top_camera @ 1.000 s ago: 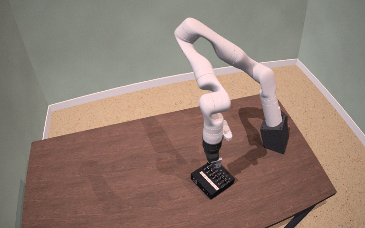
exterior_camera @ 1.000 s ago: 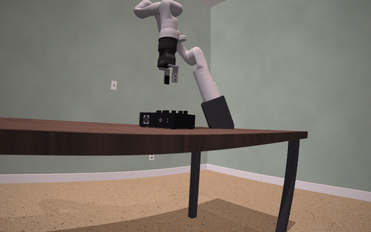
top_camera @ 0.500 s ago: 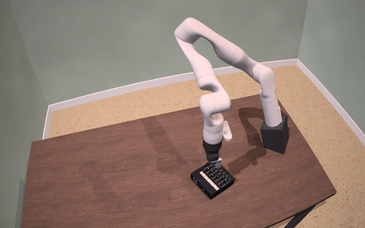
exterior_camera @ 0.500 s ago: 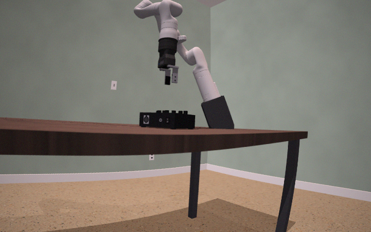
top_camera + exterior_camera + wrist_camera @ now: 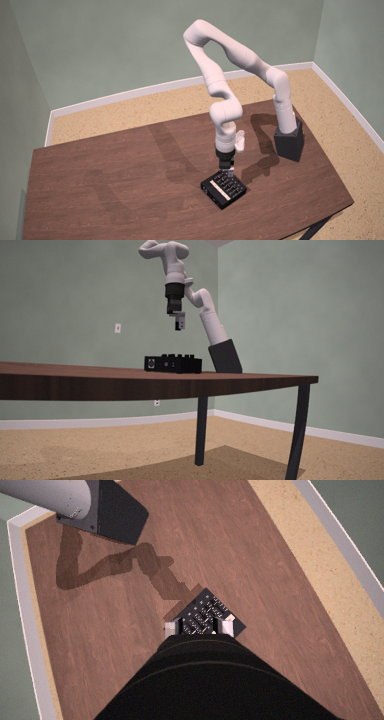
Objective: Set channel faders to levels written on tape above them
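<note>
1. The terrazzo-like tan floor (image 5: 113, 113) (image 5: 99, 443) (image 5: 310, 580) spreads below, bordered by a pale baseboard (image 5: 127, 91) (image 5: 99, 421) (image 5: 27, 615) along green walls (image 5: 141, 56) (image 5: 283, 310).
2. The wood-grained brown table (image 5: 127, 183) (image 5: 113, 387) (image 5: 200, 545) stands on dark legs (image 5: 201, 429), with shadows of the arm falling across its top.
3. The white seven-joint arm (image 5: 213, 72) (image 5: 175, 262) (image 5: 55, 497) rises from a dark pedestal (image 5: 288, 147) (image 5: 226, 358) (image 5: 122, 517) near one end of the table, bends high, and comes down toward the lighting desk.
4. The black lighting desk (image 5: 212, 192) (image 5: 189, 365) (image 5: 238, 627) is on the table, apart from the pedestal, upright and turned at an angle to the table edges. In the exterior view a round socket (image 5: 151, 363) and a small switch (image 5: 173, 364) show on its side.
5. The two-finger gripper (image 5: 227, 172) (image 5: 178, 329) (image 5: 197, 623) points down above the desk, well apart from it in the exterior view. Its fingers are spread fully, with nothing between them.
6. A cream tape strip (image 5: 220, 190) (image 5: 230, 618) runs across the desk's top; its written levels are too small to read.
7. Dark fader caps (image 5: 223, 179) (image 5: 179, 355) stand up from the desk's top; their levels cannot be told.

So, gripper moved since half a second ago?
Yes: in the exterior view, the gripper is slightly lower, closer to the lighting desk.
</note>
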Controlling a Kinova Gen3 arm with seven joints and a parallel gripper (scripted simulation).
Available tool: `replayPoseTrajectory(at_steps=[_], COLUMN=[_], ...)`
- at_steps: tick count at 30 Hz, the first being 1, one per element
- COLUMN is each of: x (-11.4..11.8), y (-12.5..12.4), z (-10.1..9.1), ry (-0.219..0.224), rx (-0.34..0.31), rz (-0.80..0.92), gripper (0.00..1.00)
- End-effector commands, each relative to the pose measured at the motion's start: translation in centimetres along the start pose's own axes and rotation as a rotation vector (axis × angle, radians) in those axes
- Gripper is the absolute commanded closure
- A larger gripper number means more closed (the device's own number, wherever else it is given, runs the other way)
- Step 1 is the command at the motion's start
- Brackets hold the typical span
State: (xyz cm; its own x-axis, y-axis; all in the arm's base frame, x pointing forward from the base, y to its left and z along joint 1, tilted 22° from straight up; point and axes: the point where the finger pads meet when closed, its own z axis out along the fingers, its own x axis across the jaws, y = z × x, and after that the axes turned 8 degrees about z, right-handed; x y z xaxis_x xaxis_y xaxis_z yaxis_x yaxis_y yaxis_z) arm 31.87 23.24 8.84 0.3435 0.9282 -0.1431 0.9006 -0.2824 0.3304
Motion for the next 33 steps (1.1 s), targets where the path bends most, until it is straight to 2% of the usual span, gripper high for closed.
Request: replayPoseTrajectory(at_steps=[1,16,18,33], x=[0.0,-1.1,-1.1,-2.7], y=[-0.6,-2.3,-2.3,-3.5], z=[0.2,1.8,1.8,3.6], ry=[-0.003,-0.091,-0.091,-0.205], rx=[0.007,0.036,0.036,0.011], rz=[0.036,0.527,0.527,1.122], gripper=[0.00,0.00,0.00,0.00])
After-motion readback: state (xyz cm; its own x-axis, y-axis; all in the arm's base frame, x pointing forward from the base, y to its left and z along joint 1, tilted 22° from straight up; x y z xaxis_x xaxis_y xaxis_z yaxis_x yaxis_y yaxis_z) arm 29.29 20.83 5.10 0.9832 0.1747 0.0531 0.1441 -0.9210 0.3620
